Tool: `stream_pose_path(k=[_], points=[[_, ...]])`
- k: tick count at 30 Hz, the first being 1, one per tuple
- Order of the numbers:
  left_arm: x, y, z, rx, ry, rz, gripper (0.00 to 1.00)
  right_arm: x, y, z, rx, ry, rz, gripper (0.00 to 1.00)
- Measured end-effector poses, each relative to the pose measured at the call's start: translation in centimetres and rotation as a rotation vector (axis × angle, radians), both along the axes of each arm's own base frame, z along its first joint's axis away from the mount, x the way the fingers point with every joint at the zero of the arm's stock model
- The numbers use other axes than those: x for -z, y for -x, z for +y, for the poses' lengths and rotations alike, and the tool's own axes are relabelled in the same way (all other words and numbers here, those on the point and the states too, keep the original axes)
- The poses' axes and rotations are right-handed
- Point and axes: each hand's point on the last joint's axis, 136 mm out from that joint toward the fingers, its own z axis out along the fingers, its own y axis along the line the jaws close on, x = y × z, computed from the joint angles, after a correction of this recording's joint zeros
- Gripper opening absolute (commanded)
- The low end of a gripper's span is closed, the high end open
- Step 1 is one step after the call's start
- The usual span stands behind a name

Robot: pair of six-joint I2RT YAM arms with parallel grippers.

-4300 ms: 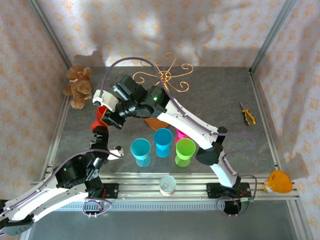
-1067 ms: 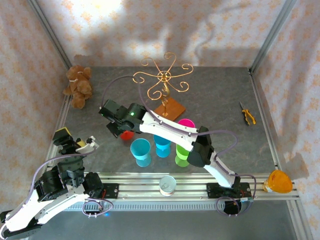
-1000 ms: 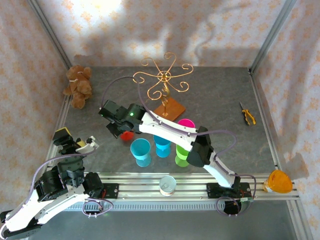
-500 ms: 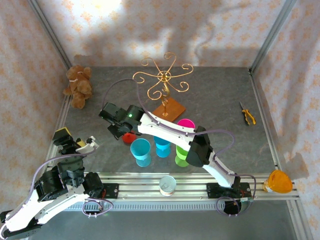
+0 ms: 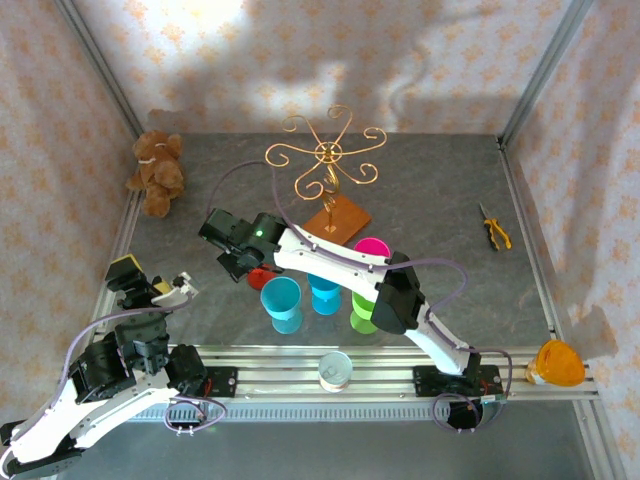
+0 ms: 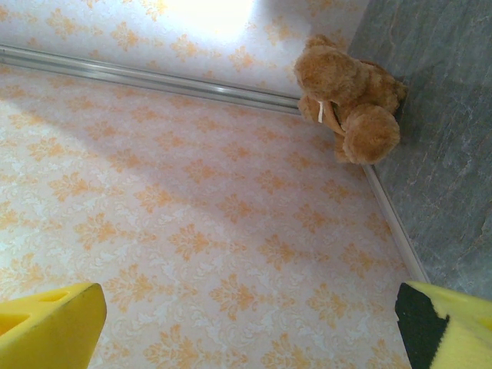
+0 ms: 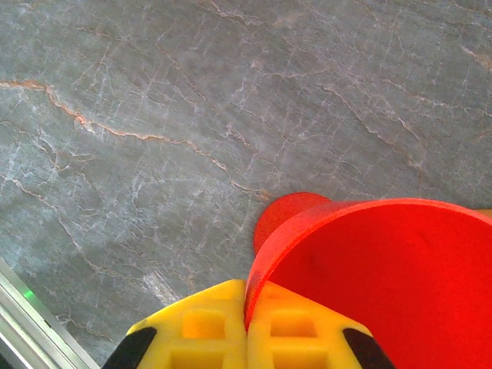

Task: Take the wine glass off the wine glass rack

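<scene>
The gold wire wine glass rack (image 5: 327, 152) stands on its orange-brown wooden base (image 5: 338, 217) at the back middle, and nothing hangs from its arms. The red wine glass (image 5: 260, 277) is off the rack, low over the grey table to the left of the cups. My right gripper (image 5: 245, 265) is shut on its rim. In the right wrist view the yellow fingertips (image 7: 247, 296) pinch the red bowl's edge (image 7: 384, 277), with the round foot (image 7: 288, 217) just above or on the table. My left gripper (image 5: 150, 282) is pulled back at the near left, open (image 6: 246, 330) and holding nothing.
Two blue cups (image 5: 281, 303) (image 5: 325, 283), a green cup (image 5: 369, 300) and a pink cup (image 5: 372, 248) stand right of the glass. A teddy bear (image 5: 155, 172) (image 6: 350, 104) sits far left. Pliers (image 5: 494, 228) lie at the right, with an orange glass (image 5: 556, 363) and a clear cup (image 5: 335, 370) near the front rail.
The right gripper brought the red glass from beside the rack down to the table's left middle, then edged it closer to the blue cup. The left arm withdrew earlier and now rests.
</scene>
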Motion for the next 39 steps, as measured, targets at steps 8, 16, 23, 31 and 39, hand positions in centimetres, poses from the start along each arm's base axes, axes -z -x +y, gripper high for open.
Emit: stream_pose_path(k=[8, 16, 23, 31, 39], points=[[0.0, 0.0, 0.0, 0.0, 0.0, 0.0, 0.99, 0.4, 0.0, 0.0, 0.007, 0.004, 0.005, 0.17], [0.0, 0.0, 0.0, 0.0, 0.0, 0.0, 0.99, 0.5, -0.1, 0.0, 0.014, 0.008, 0.002, 0.33], [0.0, 0.0, 0.0, 0.0, 0.0, 0.0, 0.99, 0.3, -0.3, 0.0, 0.019, 0.007, -0.009, 0.38], [0.0, 0.0, 0.0, 0.0, 0.0, 0.001, 0.99, -0.2, -0.6, 0.0, 0.023, 0.0, -0.024, 0.47], [0.1, -0.3, -0.4, 0.001, 0.008, -0.005, 0.99, -3.6, -0.9, -0.4, 0.032, -0.05, -0.075, 0.49]])
